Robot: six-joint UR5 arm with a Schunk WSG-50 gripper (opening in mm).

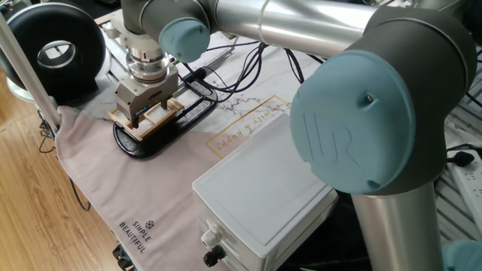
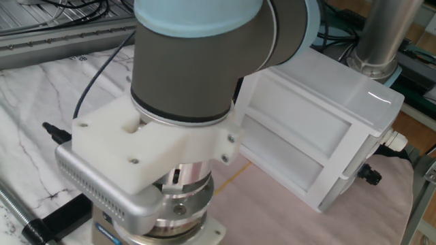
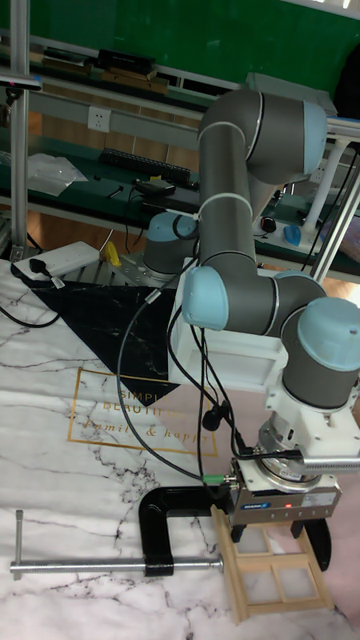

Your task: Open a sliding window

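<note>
The sliding window point(image 3: 277, 578) is a small pale wooden frame with panes. It lies by a black clamp on the cloth and also shows in one fixed view point(image 1: 156, 118). My gripper point(image 3: 271, 535) comes straight down onto the window's upper end, with a dark finger on each side of the wood. From the side, the gripper point(image 1: 144, 114) covers the upper end of the window. The other fixed view holds only my wrist flange point(image 2: 174, 204), which hides the fingers and the window.
A large white box point(image 1: 263, 199) stands on the cloth to the right of the window. A black clamp point(image 3: 165, 540) with a steel bar lies just left of it. A black round device point(image 1: 56, 49) sits at the back left, and cables point(image 1: 226, 71) run behind the clamp.
</note>
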